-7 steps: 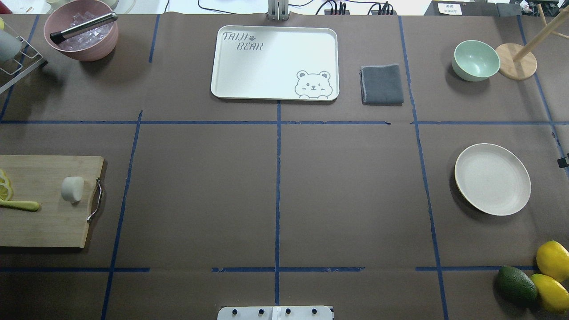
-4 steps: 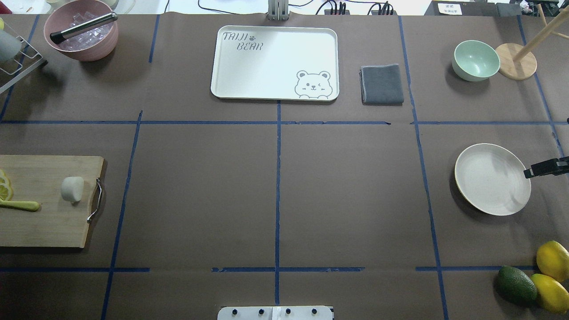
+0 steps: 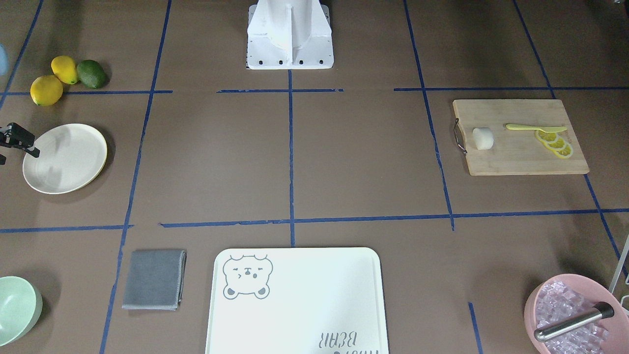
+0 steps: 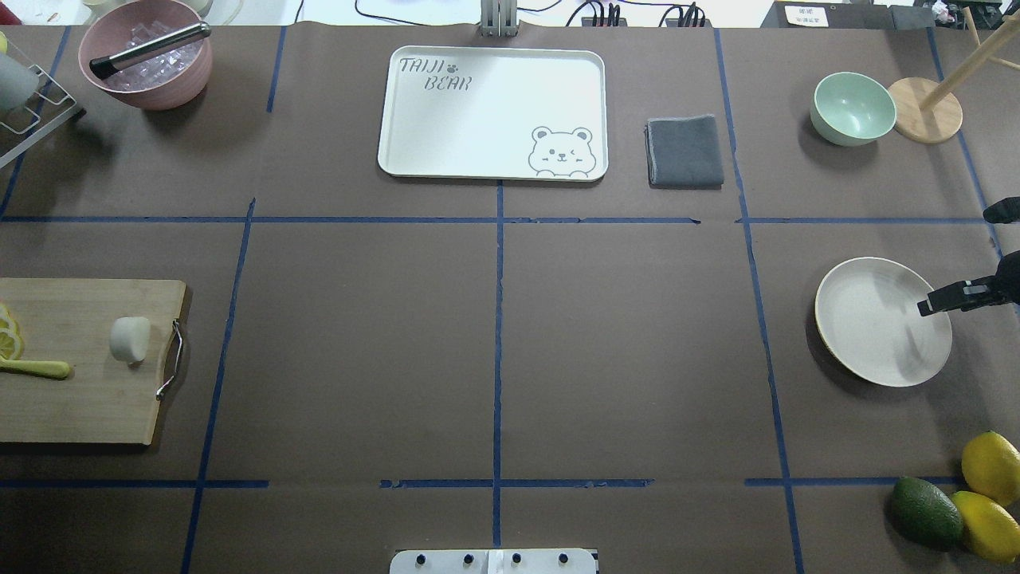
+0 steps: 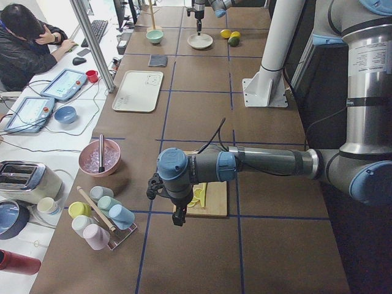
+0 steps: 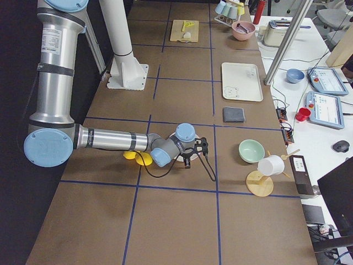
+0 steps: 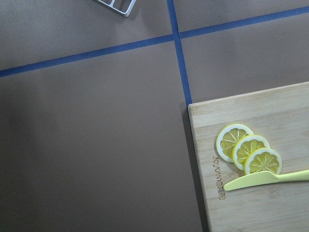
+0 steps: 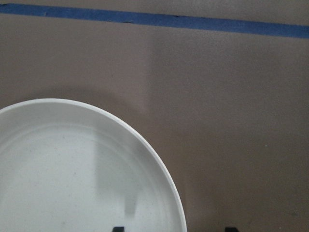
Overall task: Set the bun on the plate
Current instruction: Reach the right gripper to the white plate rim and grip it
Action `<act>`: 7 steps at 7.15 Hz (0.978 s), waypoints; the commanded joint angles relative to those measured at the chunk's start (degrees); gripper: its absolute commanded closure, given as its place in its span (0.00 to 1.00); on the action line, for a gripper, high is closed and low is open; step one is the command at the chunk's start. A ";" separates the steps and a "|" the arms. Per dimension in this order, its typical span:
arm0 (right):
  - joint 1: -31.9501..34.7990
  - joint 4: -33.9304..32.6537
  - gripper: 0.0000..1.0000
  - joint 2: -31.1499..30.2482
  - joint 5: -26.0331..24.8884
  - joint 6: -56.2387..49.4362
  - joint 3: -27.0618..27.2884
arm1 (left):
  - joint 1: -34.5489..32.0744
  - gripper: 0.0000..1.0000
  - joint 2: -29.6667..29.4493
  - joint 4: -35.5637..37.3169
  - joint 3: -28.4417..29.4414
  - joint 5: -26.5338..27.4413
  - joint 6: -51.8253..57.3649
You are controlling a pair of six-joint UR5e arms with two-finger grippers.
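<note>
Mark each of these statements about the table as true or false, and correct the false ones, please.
1. The bun lies on the wooden cutting board, close to its metal handle. True.
2. The plate already holds the bun. False: the plate holds nothing, and the bun is on the board at the other end of the table.
3. The right gripper is at the plate's edge, open and holding nothing. True.
4. The lemon slices lie on the plate. False: they lie on the cutting board, next to the yellow knife.
</note>
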 commanded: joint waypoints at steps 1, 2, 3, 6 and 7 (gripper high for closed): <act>-0.04 0.10 0.77 0.11 0.74 0.19 -0.10 | 0.00 0.00 0.00 0.00 -0.01 0.02 0.00; -0.04 0.18 0.97 0.20 0.92 0.19 0.08 | 0.00 0.00 0.00 0.00 -0.01 0.02 0.00; -0.04 0.18 0.98 0.20 0.92 0.19 0.08 | 0.00 0.00 0.00 0.00 -0.01 -0.07 0.00; -0.04 0.10 1.00 2.73 1.88 8.75 3.76 | 0.00 0.00 -0.08 -0.09 -0.10 -0.07 0.00; -0.04 0.10 1.00 5.44 3.37 14.20 3.77 | 0.00 0.00 -0.17 -0.09 -0.10 -0.07 0.00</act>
